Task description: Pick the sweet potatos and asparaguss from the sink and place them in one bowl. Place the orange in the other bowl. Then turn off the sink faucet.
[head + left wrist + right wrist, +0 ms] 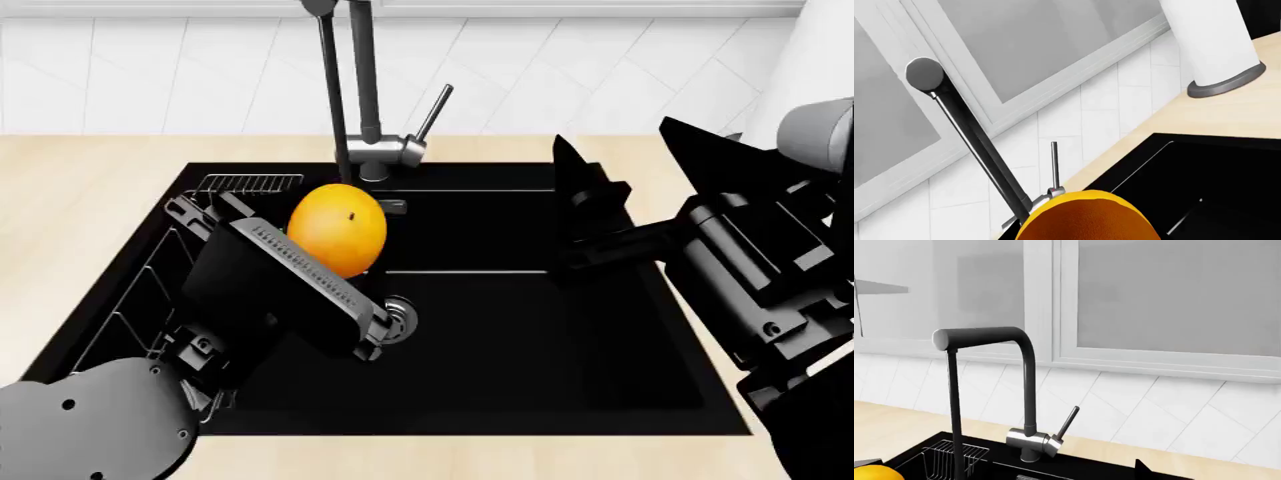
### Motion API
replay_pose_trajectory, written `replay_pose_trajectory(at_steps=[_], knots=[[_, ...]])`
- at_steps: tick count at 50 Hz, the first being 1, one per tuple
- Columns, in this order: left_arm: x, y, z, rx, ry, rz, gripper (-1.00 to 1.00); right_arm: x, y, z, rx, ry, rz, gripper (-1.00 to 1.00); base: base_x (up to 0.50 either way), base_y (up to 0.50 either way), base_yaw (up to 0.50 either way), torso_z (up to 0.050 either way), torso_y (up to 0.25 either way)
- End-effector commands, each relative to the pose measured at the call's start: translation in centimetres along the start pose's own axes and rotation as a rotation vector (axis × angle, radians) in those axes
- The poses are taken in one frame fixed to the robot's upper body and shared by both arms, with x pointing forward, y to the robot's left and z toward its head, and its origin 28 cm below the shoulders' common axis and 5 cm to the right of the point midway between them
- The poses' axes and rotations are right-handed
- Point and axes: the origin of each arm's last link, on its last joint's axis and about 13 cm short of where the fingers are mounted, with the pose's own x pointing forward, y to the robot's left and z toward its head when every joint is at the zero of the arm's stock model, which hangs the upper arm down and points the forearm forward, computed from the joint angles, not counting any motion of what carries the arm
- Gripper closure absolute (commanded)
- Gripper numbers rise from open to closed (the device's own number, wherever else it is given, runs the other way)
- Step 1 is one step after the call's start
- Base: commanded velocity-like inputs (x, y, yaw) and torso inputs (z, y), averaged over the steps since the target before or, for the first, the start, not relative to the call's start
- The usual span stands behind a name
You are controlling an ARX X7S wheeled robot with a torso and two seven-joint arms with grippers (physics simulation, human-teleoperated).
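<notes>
Closest to the left wrist camera sat the orange (1084, 216), filling the lower edge of that picture, with the faucet (974, 145) rising behind it and a white paper roll on a grey base (1214, 45) standing on the wooden counter (1234, 112) beyond the sink's corner. From the head camera the orange (336, 230) was seen pinched in the left gripper (314, 275), held above the black sink (534, 340) just in front of the faucet base (380, 152), over the basin's left half near the wire rack (247, 183); the finger on the far side of the fruit was hidden, so the grip looked firm but could only be judged from one side. That view alone showed the right gripper (627, 200) hovering over the sink's right rim with its two dark fingers spread apart and nothing between them. Only the right wrist camera showed the faucet's full gooseneck (1021, 390), its slim lever (1067, 422) tilted up to the side, the tiled wall and the window (1174, 295) behind, plus a sliver of orange (877, 473) at the corner.
</notes>
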Motion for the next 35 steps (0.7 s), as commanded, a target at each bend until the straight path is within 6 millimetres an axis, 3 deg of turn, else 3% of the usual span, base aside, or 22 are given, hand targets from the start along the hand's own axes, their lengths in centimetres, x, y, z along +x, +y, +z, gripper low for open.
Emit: replay_pose_trajectory(at_steps=[1, 7, 19, 35], knots=[[-1.4, 0.8, 0.5, -0.099, -0.062, 0.168, 1.00, -1.7, 1.1, 0.6, 0.003, -0.064, 0.022, -1.00, -0.50, 0.00, 0.00, 0.000, 0.250], [-1.9, 0.9, 0.7, -0.095, -0.081, 0.262, 1.00, -2.2, 1.5, 0.3, 0.007, -0.094, 0.038, -1.00, -0.49, 0.16, 0.00, 0.000, 0.000], [-2.3, 1.4, 0.2, -0.029, -0.144, 0.438, 1.00, -2.3, 2.3, 0.0, 0.004, -0.120, 0.058, -1.00, -0.23, 0.50, 0.00, 0.000, 0.000], [-2.3, 2.1, 0.3, 0.011, -0.111, 0.589, 1.00, -2.3, 2.4, -0.1, -0.010, -0.134, 0.056, -1.00, -0.06, 0.50, 0.00, 0.000, 0.000]])
